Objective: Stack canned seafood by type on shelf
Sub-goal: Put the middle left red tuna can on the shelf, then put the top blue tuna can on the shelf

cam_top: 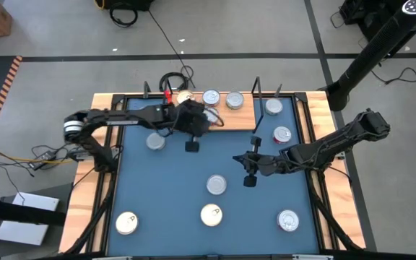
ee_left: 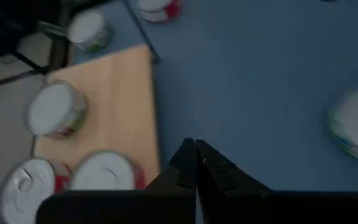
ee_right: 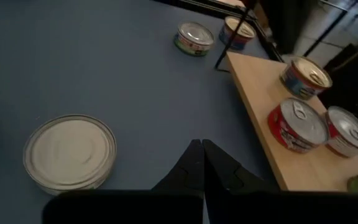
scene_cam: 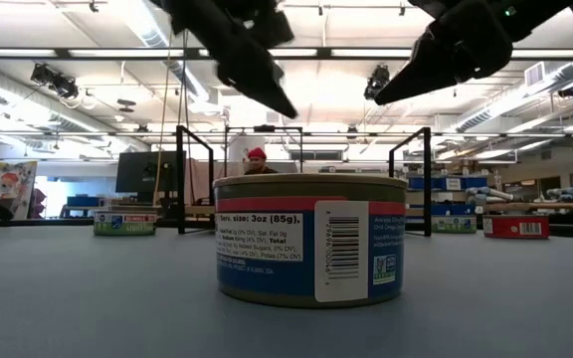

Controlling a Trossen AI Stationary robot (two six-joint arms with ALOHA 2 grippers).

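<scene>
Blue table holds loose cans; more cans sit on my shelf. My left gripper and right gripper hang pinched closed, holding nothing.

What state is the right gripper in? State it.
Shut and empty: the right gripper shows both fingers pressed together above the blue table, holding nothing.

"Serv. size: 3oz (85g)" on nearest can
</scene>
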